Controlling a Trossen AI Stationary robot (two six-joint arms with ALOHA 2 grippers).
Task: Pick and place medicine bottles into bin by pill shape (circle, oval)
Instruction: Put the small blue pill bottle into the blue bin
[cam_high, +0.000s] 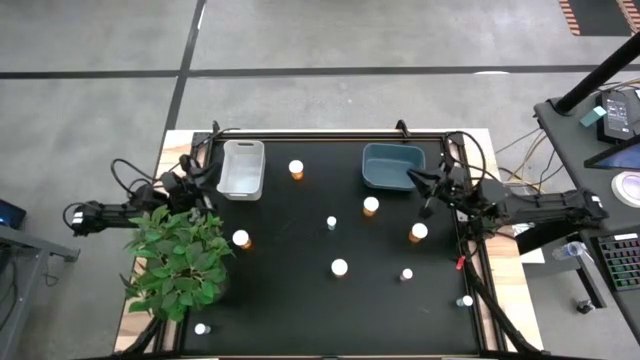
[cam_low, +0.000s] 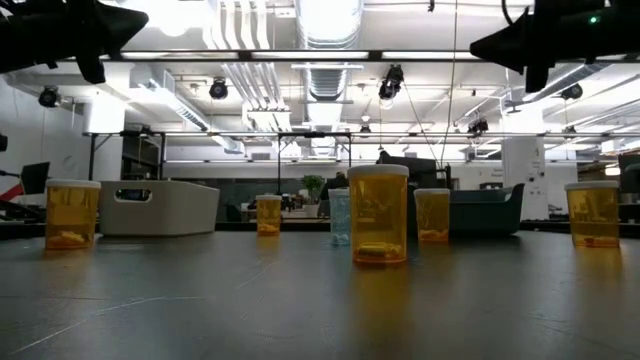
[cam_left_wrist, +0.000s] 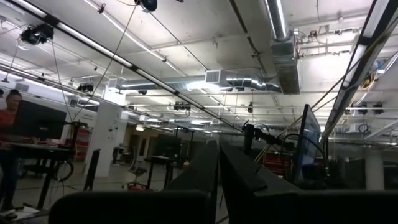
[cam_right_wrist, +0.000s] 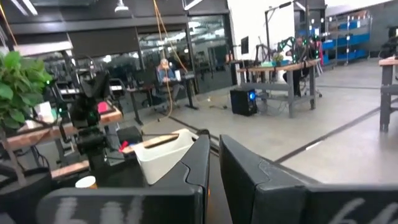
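Several white-capped medicine bottles stand upright on the black table (cam_high: 290, 300). Orange ones are at the far middle (cam_high: 296, 169), centre (cam_high: 371, 206), right (cam_high: 418, 233), left by the plant (cam_high: 241, 239) and near middle (cam_high: 339, 267). Tiny pale ones (cam_high: 331, 223) (cam_high: 406, 273) (cam_high: 466, 300) (cam_high: 201, 328) stand among them. My left gripper (cam_high: 207, 170) hangs raised beside the white bin (cam_high: 243, 168), shut and empty; its fingers also show in the left wrist view (cam_left_wrist: 219, 171). My right gripper (cam_high: 420, 181) hangs raised beside the blue bin (cam_high: 392, 166), shut and empty, and also shows in the right wrist view (cam_right_wrist: 214, 165).
A leafy green potted plant (cam_high: 178, 258) fills the table's near left corner, close under my left arm. The two bins stand at the far edge. A side desk with a keyboard (cam_high: 620, 262) is off the right edge. People sit in the room beyond the table.
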